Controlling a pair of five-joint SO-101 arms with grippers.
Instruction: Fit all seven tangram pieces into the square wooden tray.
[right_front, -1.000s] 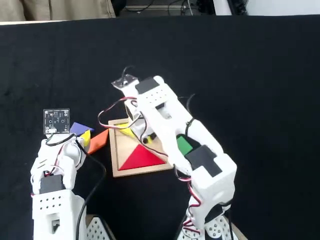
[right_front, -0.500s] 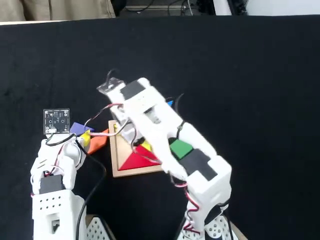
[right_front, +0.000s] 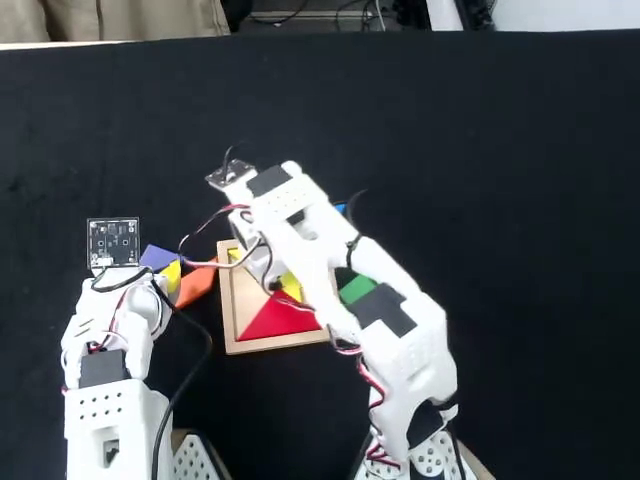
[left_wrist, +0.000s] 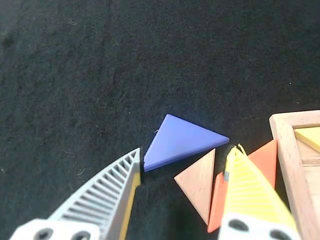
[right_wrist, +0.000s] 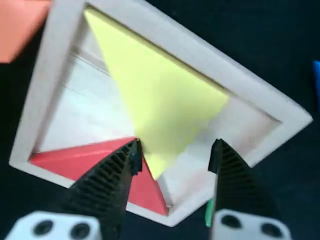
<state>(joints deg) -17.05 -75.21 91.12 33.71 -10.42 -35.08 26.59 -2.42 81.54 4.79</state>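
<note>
I see my right pincer (right_wrist: 176, 149) wide open over the tray (right_wrist: 55, 75), astride the yellow triangle (right_wrist: 150, 100) lying inside it beside the red triangle (right_wrist: 85, 157). My left pincer (left_wrist: 186, 152), also wide, hangs just outside the tray over the blue triangle (left_wrist: 177, 142).

Square pale wooden tray (right_wrist: 180, 57) lies flat under my right gripper (right_wrist: 176, 146). Inside it:
- Large yellow triangle (right_wrist: 155, 95), long edge against one wall, its point between my spread right fingers.
- Large red triangle (right_wrist: 75, 157), flat, meeting that point beside one fingertip.

Outside the tray, at my left gripper (left_wrist: 186, 152):
- Violet-blue triangle (left_wrist: 177, 142), just beyond the tips.
- Bare wood triangle (left_wrist: 200, 185), between the parted fingers.
- Orange piece (left_wrist: 262, 157), partly under one finger, against the wood triangle and near the tray wall.
</note>
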